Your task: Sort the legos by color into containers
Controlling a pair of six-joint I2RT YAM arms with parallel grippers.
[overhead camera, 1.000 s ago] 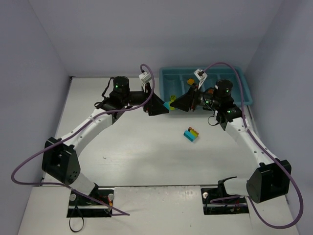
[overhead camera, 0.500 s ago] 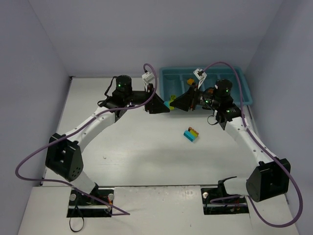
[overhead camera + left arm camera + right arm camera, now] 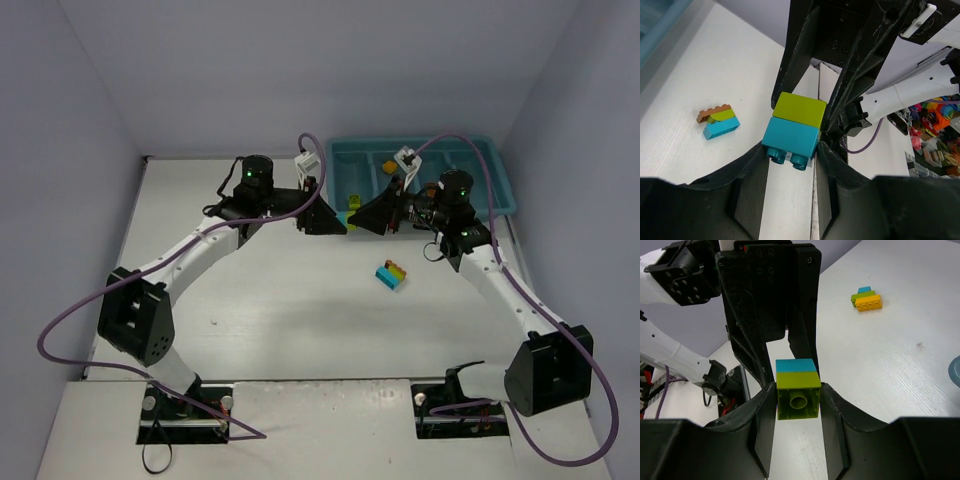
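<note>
Two small plastic toy bricks joined together, a cyan brick (image 3: 790, 142) and a lime-green brick (image 3: 800, 109), are held above the white bench (image 3: 280, 290). They are just beside the near left corner of the rectangular teal-blue plastic tray (image 3: 500, 178) with its narrow compartments. The left jaws are closed onto the cyan brick, pressing its two sides. The right jaws, facing them, are closed in the same way onto the lime-green brick, whose hollow underside shows in the right wrist view. A second small clump of orange, green and cyan bricks (image 3: 391, 274) lies on the bench, nearer its front edge, well apart from the tray and from both sets of jaws.
</note>
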